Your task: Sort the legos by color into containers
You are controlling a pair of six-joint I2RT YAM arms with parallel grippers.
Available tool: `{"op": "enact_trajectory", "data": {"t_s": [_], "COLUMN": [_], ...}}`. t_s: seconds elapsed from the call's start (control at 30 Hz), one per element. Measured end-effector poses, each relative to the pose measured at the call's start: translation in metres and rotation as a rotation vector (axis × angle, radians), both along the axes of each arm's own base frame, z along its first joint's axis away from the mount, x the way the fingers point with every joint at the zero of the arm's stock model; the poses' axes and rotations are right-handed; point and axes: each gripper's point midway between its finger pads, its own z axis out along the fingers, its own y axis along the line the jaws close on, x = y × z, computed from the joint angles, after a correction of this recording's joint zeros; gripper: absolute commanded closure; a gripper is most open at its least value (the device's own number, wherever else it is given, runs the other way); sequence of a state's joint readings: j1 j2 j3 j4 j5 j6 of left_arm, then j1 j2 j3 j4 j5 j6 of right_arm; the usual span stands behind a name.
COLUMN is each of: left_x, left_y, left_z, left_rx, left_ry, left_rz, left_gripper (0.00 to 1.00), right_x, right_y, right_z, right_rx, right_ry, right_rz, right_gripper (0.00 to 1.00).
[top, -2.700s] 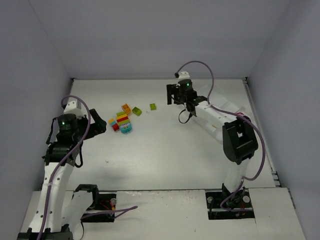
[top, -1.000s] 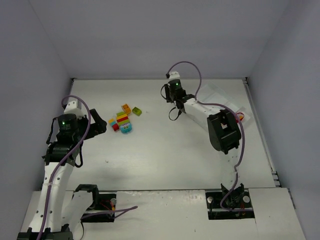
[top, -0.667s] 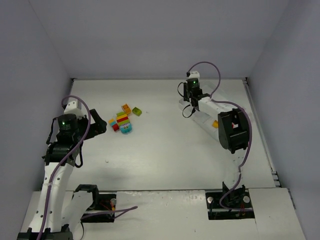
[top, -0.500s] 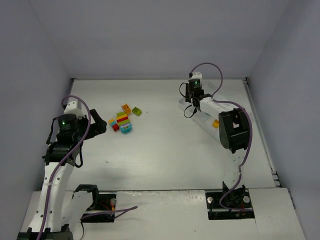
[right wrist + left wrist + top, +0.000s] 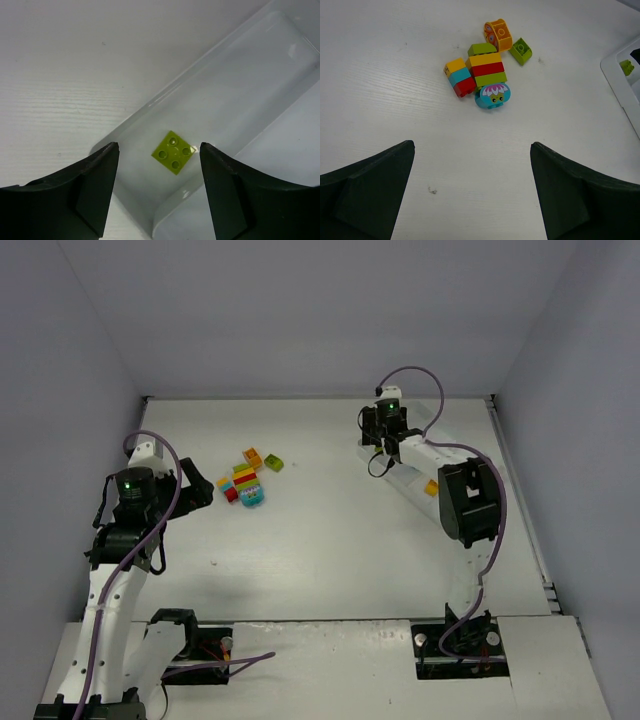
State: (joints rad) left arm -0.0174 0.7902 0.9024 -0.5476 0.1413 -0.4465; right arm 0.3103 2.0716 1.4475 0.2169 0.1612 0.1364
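Observation:
The loose legos lie in a cluster left of centre; in the left wrist view they are an orange piece, a lime brick, a yellow-red-green stack and a teal figure. My left gripper is open and empty, just left of them. My right gripper is open above the near end of the white tray, which is partly hidden under the arm in the top view. A lime brick lies loose in that compartment between the jaws.
An orange brick lies in the tray beside the right arm. The tray's corner with the lime brick shows at the right edge of the left wrist view. Grey walls enclose the table on three sides.
The lime brick that lay alone on the table is gone from there; my right gripper swung from that spot to the tray, where the brick now lies released. The left arm has not moved.

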Motion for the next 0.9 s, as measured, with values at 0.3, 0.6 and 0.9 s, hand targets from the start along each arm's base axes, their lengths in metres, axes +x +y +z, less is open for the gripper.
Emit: {"op": "enact_trajectory", "data": {"t_s": [0.3,0.6,0.9], "left_x": [0.000,0.000,0.000], "left_y": [0.000,0.000,0.000], "left_z": [0.000,0.000,-0.001], "left_rx": [0.000,0.000,0.000], "left_ry": [0.000,0.000,0.003], "left_rz": [0.000,0.000,0.000], "left_gripper": [0.08,0.08,0.08], "right_x": [-0.026,-0.062,-0.076], "right_y": [0.091,0.204,0.245], "right_z": [0.026,0.013,-0.038], "right_rx": [0.022,0.067,0.041], "right_ry": [-0.050,-0.034,0.043], "right_rz": [0.299,0.689,0.824], "right_gripper": [0.29,0.22,0.20]}}
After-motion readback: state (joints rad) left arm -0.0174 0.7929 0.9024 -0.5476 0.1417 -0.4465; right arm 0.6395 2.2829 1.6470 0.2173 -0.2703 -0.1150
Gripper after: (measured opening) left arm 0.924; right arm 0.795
